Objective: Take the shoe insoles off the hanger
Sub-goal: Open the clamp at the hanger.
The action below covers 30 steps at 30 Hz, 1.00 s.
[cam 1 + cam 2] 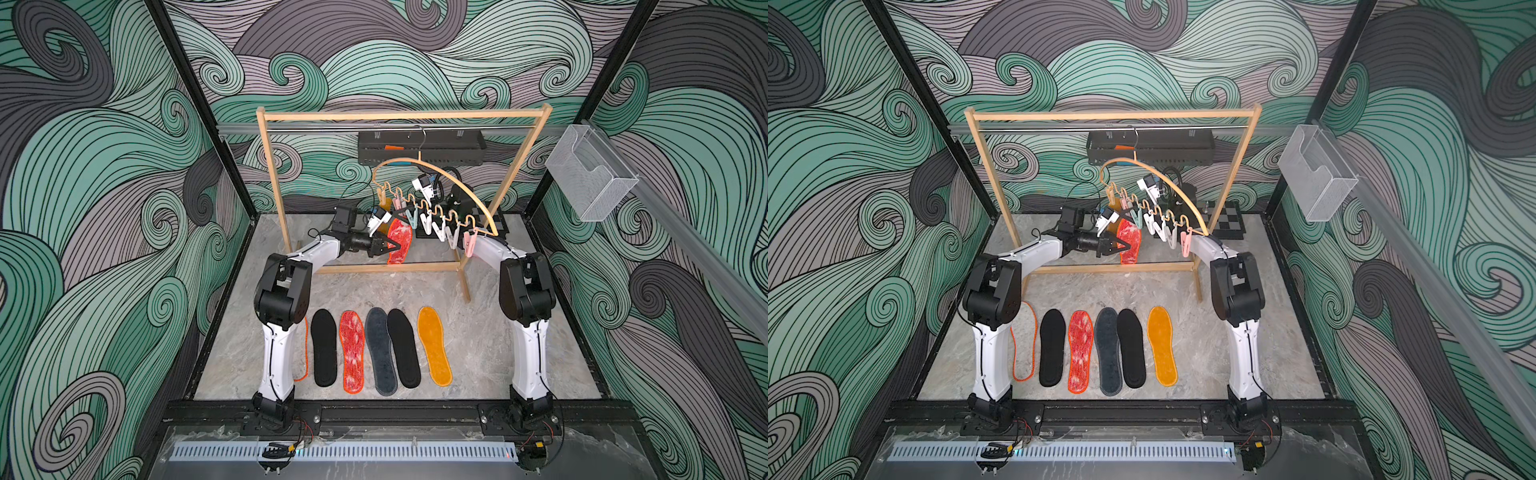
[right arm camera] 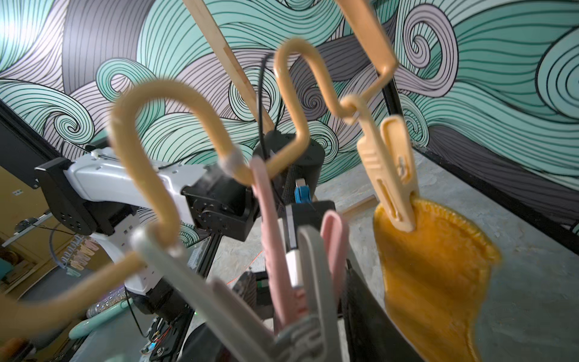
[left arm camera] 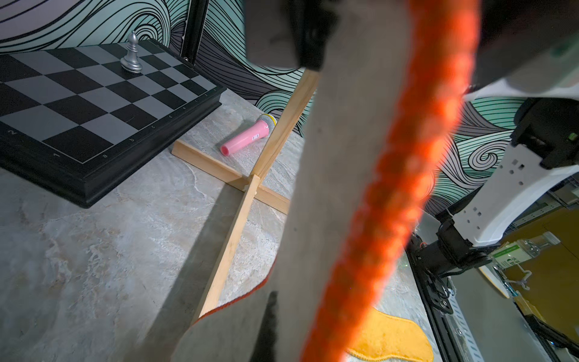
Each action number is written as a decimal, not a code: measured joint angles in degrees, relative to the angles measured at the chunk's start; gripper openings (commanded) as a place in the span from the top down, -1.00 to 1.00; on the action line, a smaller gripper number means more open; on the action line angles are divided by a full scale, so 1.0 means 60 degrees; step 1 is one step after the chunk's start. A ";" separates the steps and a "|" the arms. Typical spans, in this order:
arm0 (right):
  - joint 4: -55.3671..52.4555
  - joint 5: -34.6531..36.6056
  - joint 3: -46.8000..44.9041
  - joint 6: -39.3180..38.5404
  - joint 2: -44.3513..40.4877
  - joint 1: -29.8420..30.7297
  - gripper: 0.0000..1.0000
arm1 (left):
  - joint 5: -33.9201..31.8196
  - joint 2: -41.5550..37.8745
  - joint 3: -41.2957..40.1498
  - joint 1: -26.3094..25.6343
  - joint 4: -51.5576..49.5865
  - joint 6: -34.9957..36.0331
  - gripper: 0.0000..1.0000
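The left gripper [image 1: 390, 246] is clamped on the red-white insole [image 1: 402, 254] under the hanger [image 1: 415, 160]. The insole looks light and floppy, so a mid-edge pinch suits it. The right gripper [image 1: 403, 215] is partly open.

The arched wooden hanger [image 1: 436, 167] hangs tilted by its metal hook. A red-white mottled insole [image 1: 400, 243] hangs upright under its wavy bar, and a mustard insole [image 2: 432, 275] is pegged at the raised end. Six lie flat in a row — pale orange-edged insole [image 1: 1023, 349], black insole [image 1: 324, 347], second mottled insole [image 1: 351, 351], dark grey insole [image 1: 380, 351], second black insole [image 1: 403, 347], second mustard insole [image 1: 434, 345].
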 measured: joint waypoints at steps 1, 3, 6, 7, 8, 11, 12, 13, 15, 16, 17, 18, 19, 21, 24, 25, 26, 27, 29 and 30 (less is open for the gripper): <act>-0.0004 0.0015 -0.0168 -0.0055 0.0000 -0.0007 0.07 | 0.0000 0.0000 0.0000 0.0000 0.0000 0.0004 1.00; -0.0022 0.0040 -0.0477 -0.0189 0.0000 -0.0029 0.06 | 0.0000 0.0000 0.0000 0.0000 -0.0007 0.0004 1.00; -0.0015 0.0058 -0.0732 -0.0357 0.0004 -0.0055 0.05 | 0.0000 0.0000 0.0000 0.0000 -0.0022 0.0004 1.00; -0.0007 0.0055 -0.0772 -0.0397 0.0004 -0.0055 0.05 | 0.0000 0.0000 0.0000 0.0000 -0.0025 0.0004 1.00; -0.0007 0.0055 -0.0783 -0.0430 0.0007 -0.0055 0.05 | 0.0000 0.0000 0.0000 0.0000 -0.0029 0.0004 1.00; 0.0066 0.0051 -0.0783 -0.0510 0.0015 -0.0062 0.05 | 0.0000 0.0000 0.0000 0.0000 -0.0029 0.0007 1.00; 0.0120 0.0051 -0.0780 -0.0517 0.0025 -0.0062 0.05 | 0.0000 0.0000 0.0000 0.0000 -0.0033 0.0007 1.00; 0.0189 0.0047 -0.0780 -0.0506 0.0047 -0.0066 0.05 | 0.0000 0.0000 0.0000 0.0000 -0.0033 0.0007 1.00; 0.0481 0.0047 -0.0780 -0.0357 0.0186 -0.0069 0.06 | -0.0004 0.0000 0.0000 0.0000 -0.0055 0.0015 1.00; 0.0627 0.0047 -0.0776 -0.0244 0.0277 -0.0076 0.07 | -0.0011 0.0000 0.0000 0.0000 -0.0062 0.0029 1.00; 0.0812 0.0051 -0.0776 -0.0076 0.0390 -0.0091 0.08 | -0.0040 0.0000 0.0000 0.0007 -0.0084 0.0066 1.00; 0.0984 0.0055 -0.0772 0.0102 0.0506 -0.0109 0.10 | -0.0084 0.0000 0.0000 0.0025 -0.0131 0.0098 1.00; 0.1096 0.0055 -0.0739 0.0266 0.0630 -0.0127 0.10 | -0.0124 0.0000 0.0000 0.0055 -0.0168 0.0131 1.00; 0.1271 0.0040 -0.0554 0.0532 0.0896 -0.0168 0.10 | -0.0299 0.0000 0.0000 0.0080 -0.0273 0.0186 1.00; 0.1406 0.0015 -0.0437 0.0776 0.1024 -0.0168 0.10 | -0.0605 0.0000 0.0000 0.0149 -0.0357 0.0197 1.00; 0.1453 0.0011 -0.0386 0.0852 0.1035 -0.0164 0.10 | -0.0692 0.0000 0.0004 0.0200 -0.0368 0.0193 1.00; 0.1486 0.0007 -0.0284 0.0947 0.1060 -0.0164 0.11 | -0.0761 -0.0004 0.0011 0.0262 -0.0375 0.0189 1.00; 0.1504 0.0007 -0.0186 0.1016 0.1082 -0.0171 0.10 | -0.0798 -0.0004 0.0029 0.0313 -0.0379 0.0189 1.00; 0.1592 0.0033 0.0058 0.1235 0.1137 -0.0193 0.11 | -0.0812 -0.0004 0.0058 0.0393 -0.0404 0.0186 1.00; 0.1650 0.0033 0.0171 0.1337 0.1155 -0.0208 0.11 | -0.0812 -0.0004 0.0062 0.0430 -0.0412 0.0182 1.00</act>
